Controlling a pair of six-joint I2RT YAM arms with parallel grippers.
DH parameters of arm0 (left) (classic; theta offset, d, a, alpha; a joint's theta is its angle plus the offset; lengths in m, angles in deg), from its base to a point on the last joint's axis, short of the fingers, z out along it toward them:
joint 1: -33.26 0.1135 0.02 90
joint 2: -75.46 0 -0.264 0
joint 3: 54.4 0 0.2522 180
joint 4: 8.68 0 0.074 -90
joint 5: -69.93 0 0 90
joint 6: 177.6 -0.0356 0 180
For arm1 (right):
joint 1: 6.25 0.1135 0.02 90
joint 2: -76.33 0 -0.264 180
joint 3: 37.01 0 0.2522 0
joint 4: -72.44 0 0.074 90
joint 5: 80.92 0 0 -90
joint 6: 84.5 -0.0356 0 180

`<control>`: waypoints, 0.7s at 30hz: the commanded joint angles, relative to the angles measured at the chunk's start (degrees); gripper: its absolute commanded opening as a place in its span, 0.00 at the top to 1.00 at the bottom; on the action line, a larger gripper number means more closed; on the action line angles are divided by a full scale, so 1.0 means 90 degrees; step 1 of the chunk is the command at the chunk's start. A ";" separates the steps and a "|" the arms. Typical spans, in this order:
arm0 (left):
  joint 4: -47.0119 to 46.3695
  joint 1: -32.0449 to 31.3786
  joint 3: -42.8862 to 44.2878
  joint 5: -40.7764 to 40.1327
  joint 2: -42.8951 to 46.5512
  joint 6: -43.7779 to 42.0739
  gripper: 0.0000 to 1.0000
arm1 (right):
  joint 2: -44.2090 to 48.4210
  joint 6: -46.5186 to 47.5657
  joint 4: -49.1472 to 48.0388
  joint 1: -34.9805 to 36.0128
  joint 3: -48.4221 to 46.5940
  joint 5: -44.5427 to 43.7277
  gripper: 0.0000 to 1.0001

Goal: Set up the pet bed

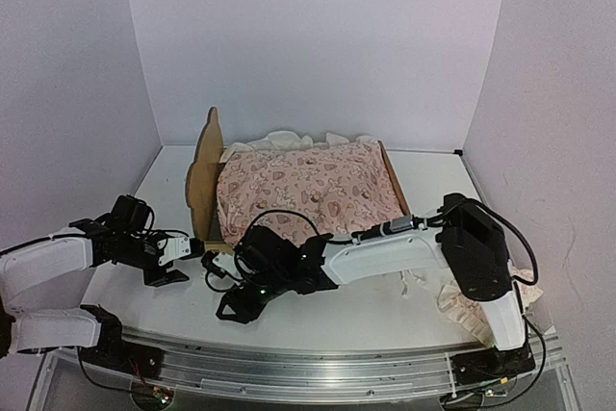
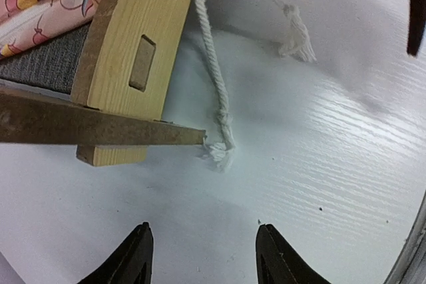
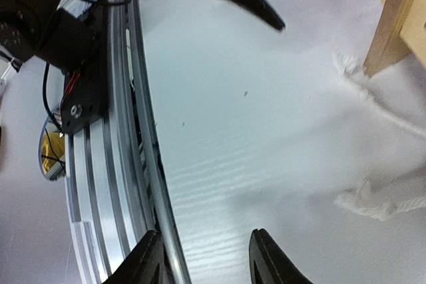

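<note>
The pet bed [image 1: 204,175] stands mid-table, its plywood bear-ear headboard at the left. A pink printed cover [image 1: 308,190] lies over it. My left gripper [image 1: 181,262] is open and empty by the bed's near-left corner. In the left wrist view the gripper [image 2: 203,257] hovers over bare table, short of the corner leg [image 2: 133,51], the grey base [image 2: 40,64] and white cords [image 2: 216,84]. My right gripper [image 1: 221,288] is open and empty in front of the bed. In the right wrist view the gripper [image 3: 203,257] is above the table's near edge, and the bed leg [image 3: 393,18] and cords [image 3: 373,197] lie to its right.
An aluminium rail [image 3: 126,131] runs along the table's near edge, close under my right gripper. The small pink ruffled pillow [image 1: 462,300] lies at the right, partly under the right arm. Walls enclose the table on three sides.
</note>
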 commanded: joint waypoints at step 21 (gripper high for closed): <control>-0.0508 -0.3267 0.2297 -0.1625 -0.1194 0.1059 0.43 | 0.4851 -0.2523 0.3639 -0.3235 0.2759 -0.2636 0.49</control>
